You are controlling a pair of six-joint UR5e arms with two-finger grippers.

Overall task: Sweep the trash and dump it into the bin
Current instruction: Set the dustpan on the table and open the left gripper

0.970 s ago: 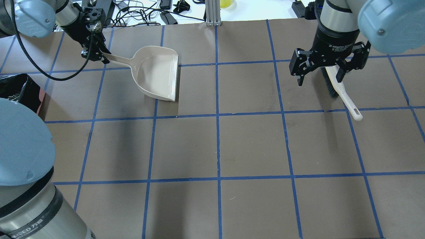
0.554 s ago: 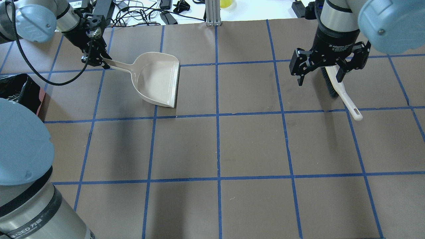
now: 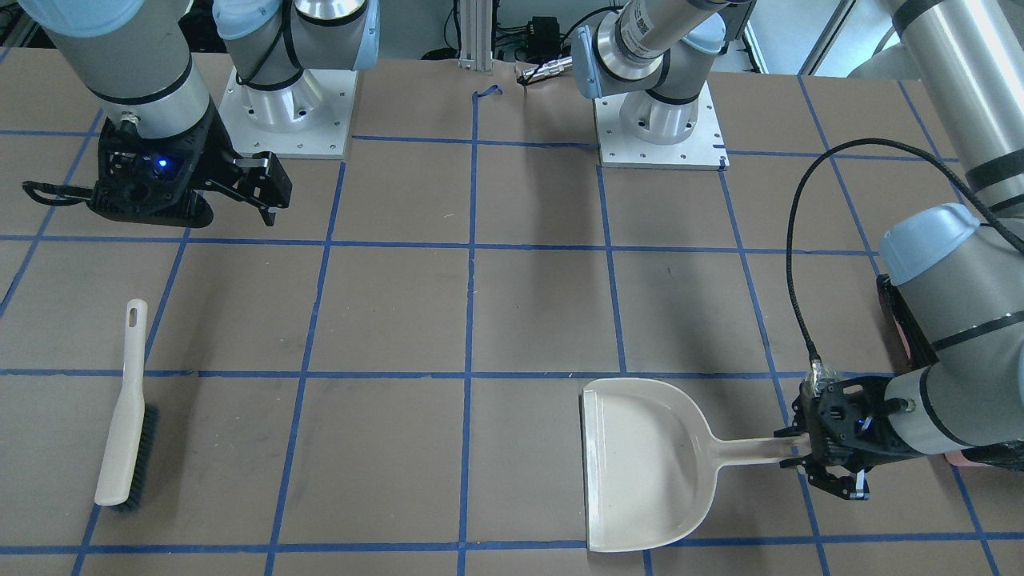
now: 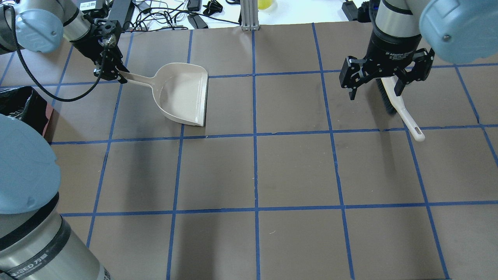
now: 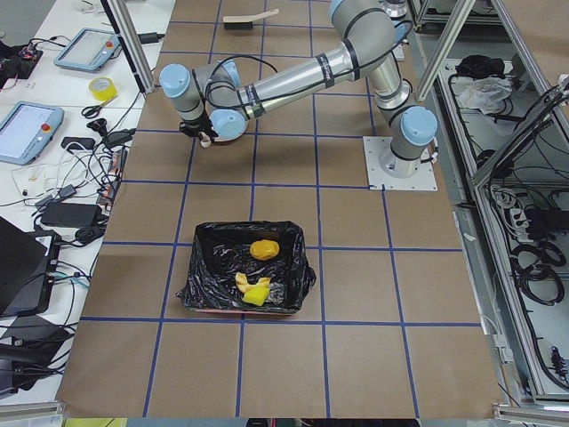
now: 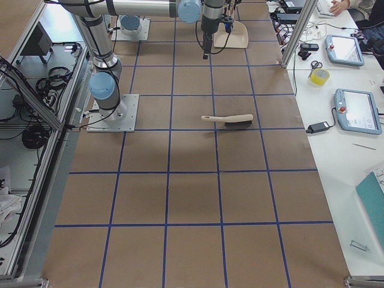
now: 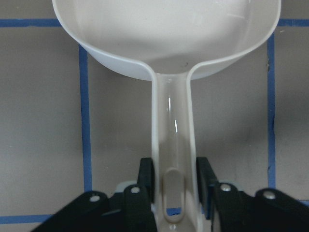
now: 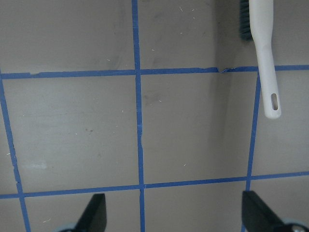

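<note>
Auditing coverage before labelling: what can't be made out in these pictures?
Bin: overhead view, cut by the frame edge, partly under the left arm.
Trash: left exterior view only, too small to count pieces.
Brush head: overhead view, right gripper partly covers it.
Dustpan: left wrist view, top edge cuts its pan.

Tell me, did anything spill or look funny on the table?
Nothing stands out. The trash sits inside the bin, the dustpan is empty in the left gripper, and the brush lies flat on the table.
</note>
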